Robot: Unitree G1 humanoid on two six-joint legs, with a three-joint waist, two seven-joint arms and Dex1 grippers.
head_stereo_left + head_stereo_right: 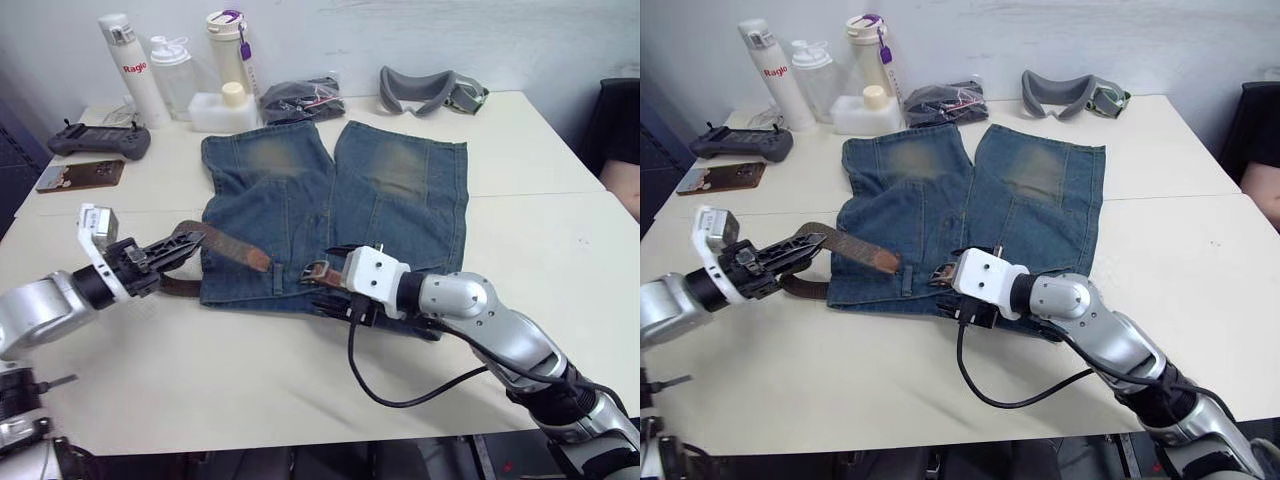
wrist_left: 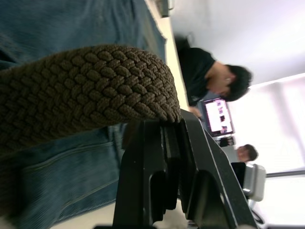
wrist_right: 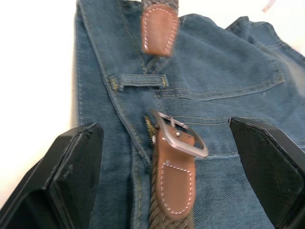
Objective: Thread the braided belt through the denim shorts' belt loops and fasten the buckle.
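The denim shorts (image 1: 385, 185) lie flat on the table, waistband toward me. My left gripper (image 1: 176, 247) is at the waistband's left end, shut on the braided belt (image 1: 222, 243), which runs from it across the waistband to its leather tip (image 1: 259, 263). In the left wrist view the woven strap (image 2: 86, 90) sits pinched at the fingertips (image 2: 167, 138). The buckle (image 3: 183, 138) on its brown leather trim lies at the fly. A belt loop (image 3: 138, 82) sits between it and the tip. My right gripper (image 1: 335, 285) is open, fingers (image 3: 71, 167) wide apart on either side of the buckle.
Along the far edge stand bottles (image 1: 130, 65), a white container (image 1: 222, 110), a black bundle (image 1: 300, 98) and grey goggles (image 1: 430, 90). A controller (image 1: 98, 140) and a flat brown item (image 1: 80, 176) lie far left. A black cable (image 1: 400, 395) loops under my right arm. A person (image 1: 622, 150) sits at right.
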